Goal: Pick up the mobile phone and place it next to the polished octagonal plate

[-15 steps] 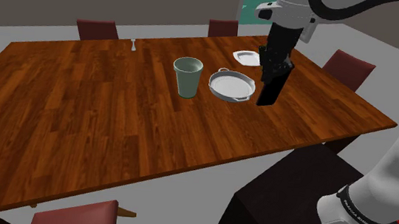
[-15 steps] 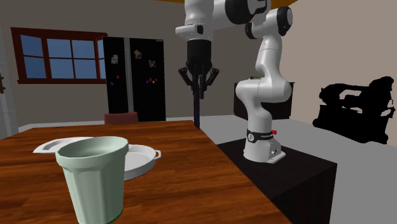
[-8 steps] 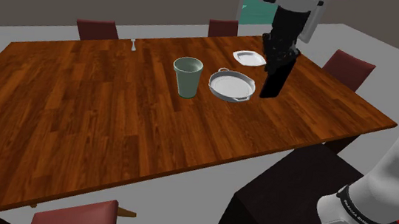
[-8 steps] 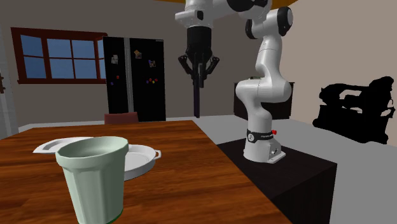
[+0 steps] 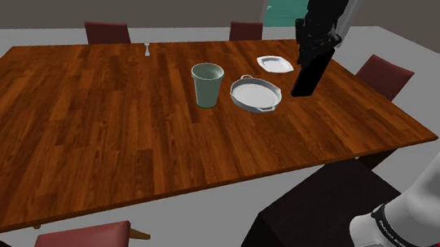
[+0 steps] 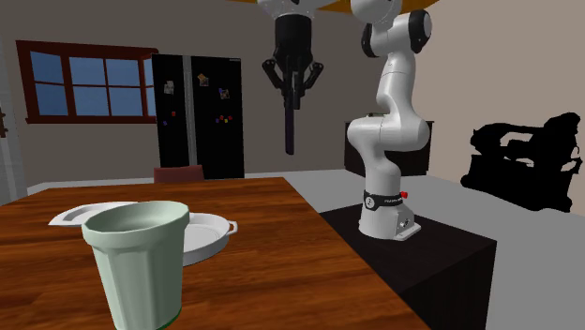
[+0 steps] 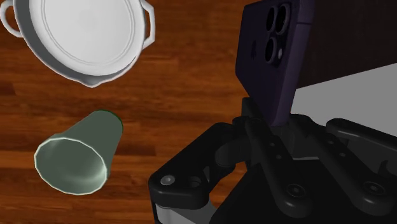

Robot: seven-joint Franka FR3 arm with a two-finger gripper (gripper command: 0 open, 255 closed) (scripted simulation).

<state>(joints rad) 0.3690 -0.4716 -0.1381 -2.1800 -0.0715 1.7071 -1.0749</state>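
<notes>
As the table (image 5: 126, 151) bears the dishware but not the phone (image 5: 306, 75), the pick-up is judged complete. Round white dish (image 5: 254, 94) with handles: near the small white plate (image 5: 273, 63). Pale green cup (image 5: 207, 85): beyond the dish from the plate. Gripper (image 5: 314, 51): raised, to the shoulder view's right of the plate, fingers clamped on the upper end of the dark phone, which hangs clear of the table. Remaining: lower, lay the phone beside the plate, release
</notes>
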